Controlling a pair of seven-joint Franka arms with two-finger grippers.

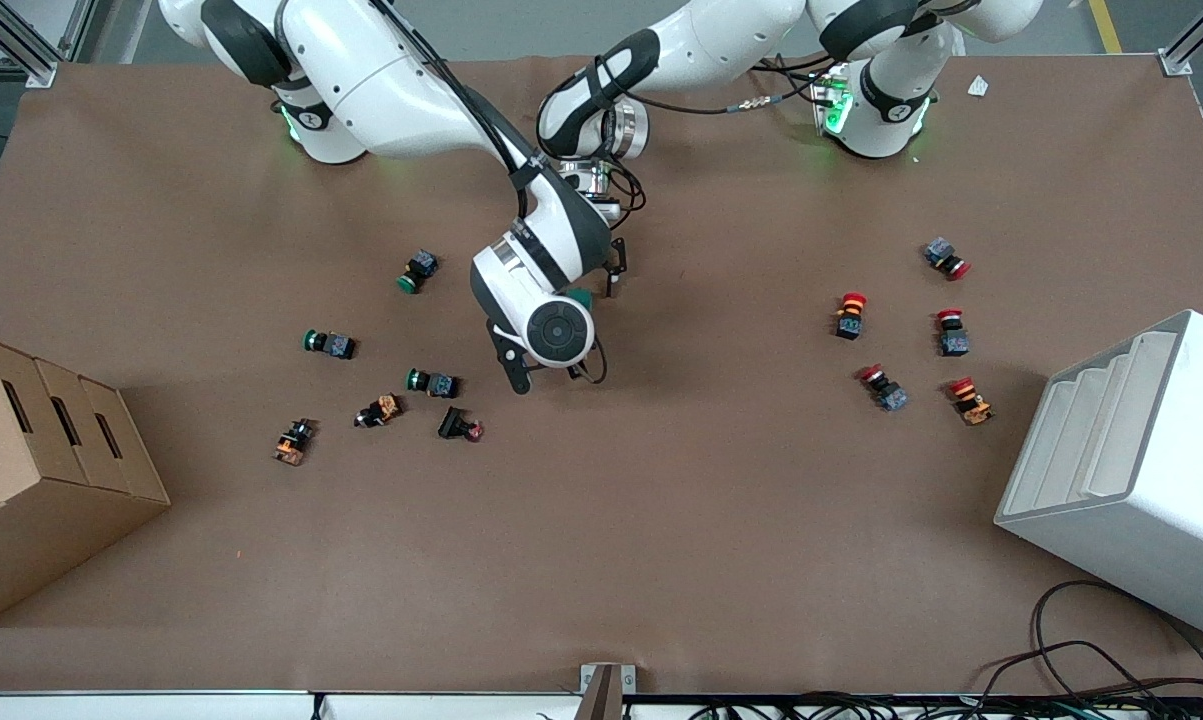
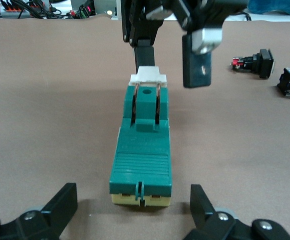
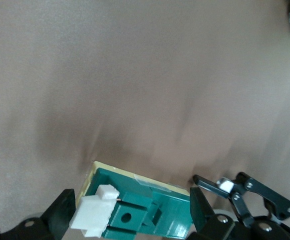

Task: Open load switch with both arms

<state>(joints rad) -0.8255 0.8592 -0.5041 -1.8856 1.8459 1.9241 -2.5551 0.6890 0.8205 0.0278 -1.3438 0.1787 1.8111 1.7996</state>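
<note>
Sitting at the right arm's end of the table, a cardboard box point(image 1: 41, 470) is showing only dark slots, its contents hidden. The right gripper point(image 3: 130, 210), jaws open, is straddling the load switch point(image 2: 142, 150) mid-table, largely covering it from the front camera. The left gripper point(image 2: 135, 210), jaws open, is flanking the switch's yellow-based end, the switch's long axis pointing its white lever point(image 2: 147, 76) toward the right gripper's fingers point(image 2: 197, 65); a white tray point(image 1: 1131, 470) is lying tipped at the left arm's end.
</note>
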